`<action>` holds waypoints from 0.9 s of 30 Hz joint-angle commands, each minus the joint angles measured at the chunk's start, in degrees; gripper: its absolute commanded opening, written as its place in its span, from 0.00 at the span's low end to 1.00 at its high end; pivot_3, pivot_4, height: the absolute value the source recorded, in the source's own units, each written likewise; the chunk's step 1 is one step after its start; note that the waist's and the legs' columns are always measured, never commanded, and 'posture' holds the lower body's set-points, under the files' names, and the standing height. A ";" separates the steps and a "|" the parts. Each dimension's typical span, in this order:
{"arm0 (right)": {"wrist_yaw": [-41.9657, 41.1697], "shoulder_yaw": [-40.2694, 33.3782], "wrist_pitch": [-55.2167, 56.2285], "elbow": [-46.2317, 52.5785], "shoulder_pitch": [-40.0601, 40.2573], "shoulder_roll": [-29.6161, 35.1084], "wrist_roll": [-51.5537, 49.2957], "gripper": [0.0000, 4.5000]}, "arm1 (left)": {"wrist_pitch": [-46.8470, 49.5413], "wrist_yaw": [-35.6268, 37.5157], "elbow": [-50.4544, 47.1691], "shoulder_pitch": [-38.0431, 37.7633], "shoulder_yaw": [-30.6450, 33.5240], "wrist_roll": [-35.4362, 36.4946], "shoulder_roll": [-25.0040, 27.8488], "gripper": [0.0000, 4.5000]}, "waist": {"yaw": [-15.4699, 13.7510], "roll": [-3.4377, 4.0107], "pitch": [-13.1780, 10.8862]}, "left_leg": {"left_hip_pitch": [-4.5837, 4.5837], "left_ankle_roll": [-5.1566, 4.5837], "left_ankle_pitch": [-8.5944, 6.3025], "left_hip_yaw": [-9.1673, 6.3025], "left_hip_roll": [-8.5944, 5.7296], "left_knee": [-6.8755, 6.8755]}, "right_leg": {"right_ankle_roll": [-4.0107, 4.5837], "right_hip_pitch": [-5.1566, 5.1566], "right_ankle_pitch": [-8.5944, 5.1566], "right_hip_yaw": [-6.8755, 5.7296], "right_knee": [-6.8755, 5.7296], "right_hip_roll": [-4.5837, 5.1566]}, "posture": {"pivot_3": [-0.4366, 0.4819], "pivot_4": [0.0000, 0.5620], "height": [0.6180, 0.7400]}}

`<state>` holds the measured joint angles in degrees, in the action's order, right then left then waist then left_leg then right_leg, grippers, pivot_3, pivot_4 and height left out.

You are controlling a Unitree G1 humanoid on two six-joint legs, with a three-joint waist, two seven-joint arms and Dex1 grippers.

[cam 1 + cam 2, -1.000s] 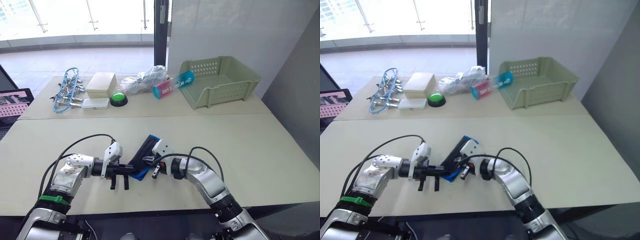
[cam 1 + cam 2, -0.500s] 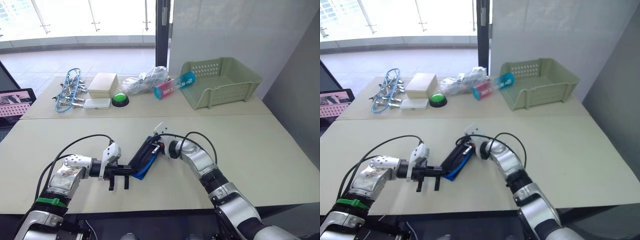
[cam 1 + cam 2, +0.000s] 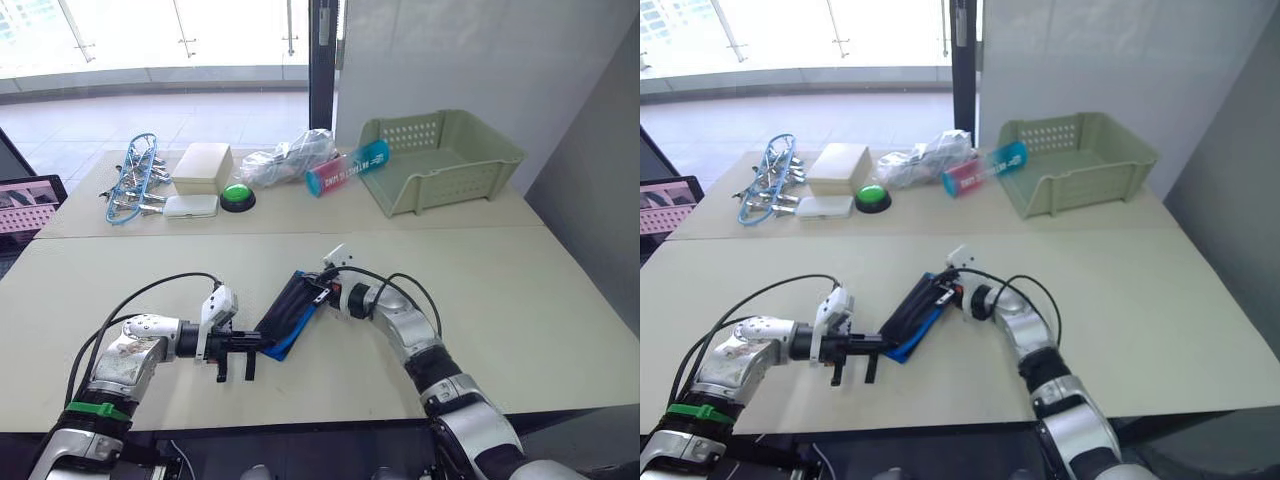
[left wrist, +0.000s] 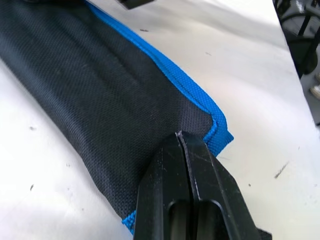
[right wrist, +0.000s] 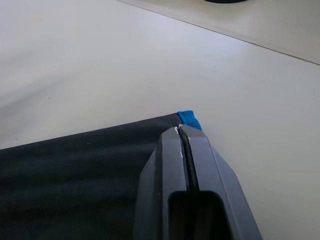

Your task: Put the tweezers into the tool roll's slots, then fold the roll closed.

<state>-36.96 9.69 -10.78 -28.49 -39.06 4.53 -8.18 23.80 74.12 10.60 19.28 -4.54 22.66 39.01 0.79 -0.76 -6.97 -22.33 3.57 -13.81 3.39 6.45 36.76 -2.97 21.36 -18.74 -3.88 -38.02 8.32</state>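
Observation:
The tool roll lies folded on the near table, a long black strip with blue edging running diagonally. Its slots are folded inside and hidden, and the tweezers are out of view. My left gripper is shut on the roll's near corner, where black fabric and blue edging meet its closed fingertips. My right gripper is shut on the roll's far end, close to a blue corner tab. The tool roll spreads flat under it.
On the far table stand a green plastic basket, a pink and blue tube, a crumpled plastic bag, a green button, a white box, a flat white case and silver tools in a light-blue ring.
My right gripper moved from the roll's near middle up to its far end while shut. The left gripper kept its hold on the near corner.

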 commanded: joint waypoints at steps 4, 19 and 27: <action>-1.85 -6.12 -14.73 31.02 6.23 8.11 -9.47 0.00 | 4.74 -5.55 -8.70 -4.48 13.53 9.48 0.70 0.00 | -0.02 -0.18 -0.53 | -0.65 0.33 0.19 -0.02 0.01 0.09 | 0.00 0.72 0.01 0.00 -0.10 0.00 | 0.48 0.27 0.81; -15.41 -22.22 -8.60 35.42 31.63 32.58 -14.81 0.87 | -1.12 -6.73 -10.24 -24.86 37.23 12.20 8.03 0.77 | -1.02 -0.82 -1.07 | -0.76 0.16 0.09 0.03 0.00 0.10 | -0.01 0.86 0.02 -0.02 0.24 0.01 | 0.48 0.27 0.81; -15.15 -26.93 -2.07 29.01 37.37 33.83 -14.61 1.00 | -1.82 -7.73 -6.39 -28.93 42.61 12.03 9.16 0.99 | -1.18 -0.91 -1.12 | -0.71 0.24 0.14 0.04 0.00 0.14 | -0.01 0.85 0.02 -0.01 0.13 0.01 | 0.48 0.27 0.81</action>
<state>-52.32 -14.88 -14.84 0.32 -1.96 37.58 -22.56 23.71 66.29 3.67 -9.42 35.20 34.85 46.76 -0.39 -1.67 -8.09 -23.01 3.79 -13.67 3.43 6.45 36.90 -2.97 22.21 -18.72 -3.89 -37.91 8.34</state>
